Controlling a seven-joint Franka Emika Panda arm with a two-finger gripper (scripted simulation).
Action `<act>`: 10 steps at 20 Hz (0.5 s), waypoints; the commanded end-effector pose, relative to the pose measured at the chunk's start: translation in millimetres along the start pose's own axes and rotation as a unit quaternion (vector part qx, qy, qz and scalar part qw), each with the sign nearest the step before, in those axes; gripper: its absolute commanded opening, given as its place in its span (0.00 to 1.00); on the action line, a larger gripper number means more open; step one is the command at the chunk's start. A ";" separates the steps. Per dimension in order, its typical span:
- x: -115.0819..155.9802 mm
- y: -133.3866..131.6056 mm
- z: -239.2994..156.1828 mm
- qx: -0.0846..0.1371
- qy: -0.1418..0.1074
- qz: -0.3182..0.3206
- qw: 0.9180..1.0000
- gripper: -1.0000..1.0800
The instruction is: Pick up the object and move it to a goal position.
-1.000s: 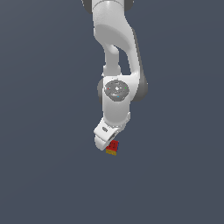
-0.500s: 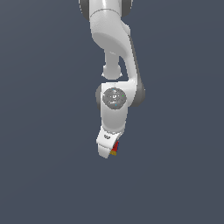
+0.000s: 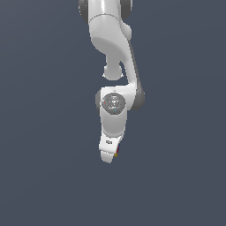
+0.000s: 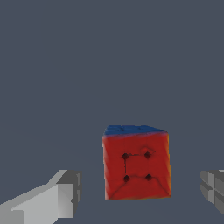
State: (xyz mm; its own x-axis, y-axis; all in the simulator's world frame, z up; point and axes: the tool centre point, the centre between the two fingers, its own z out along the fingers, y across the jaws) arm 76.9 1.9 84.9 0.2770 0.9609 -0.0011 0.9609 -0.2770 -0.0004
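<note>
The object is a tiny cube (image 4: 136, 164) with a red face marked by dark dots and a blue face beside it. In the wrist view it lies between my two grey fingers (image 4: 61, 199), with a gap on each side. My white gripper (image 4: 140, 197) is open and touches nothing. In the exterior view the gripper (image 3: 108, 158) points down and hides most of the cube; only a red and yellow sliver of the cube (image 3: 117, 152) shows at the gripper's edge on the exterior view's right.
The ground is a plain dark grey surface (image 3: 44, 176) all around. The white arm (image 3: 114, 66) reaches down from the upper edge of the exterior view. No other thing shows.
The gripper has come down over the cube and now covers most of it in the exterior view. The cube has stayed in place.
</note>
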 end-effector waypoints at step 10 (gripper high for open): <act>-0.4 0.9 11.2 0.000 0.000 -0.010 1.000 0.96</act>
State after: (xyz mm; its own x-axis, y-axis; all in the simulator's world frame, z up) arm 78.1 1.4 78.4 0.2579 0.9662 0.0000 0.9662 -0.2579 0.0011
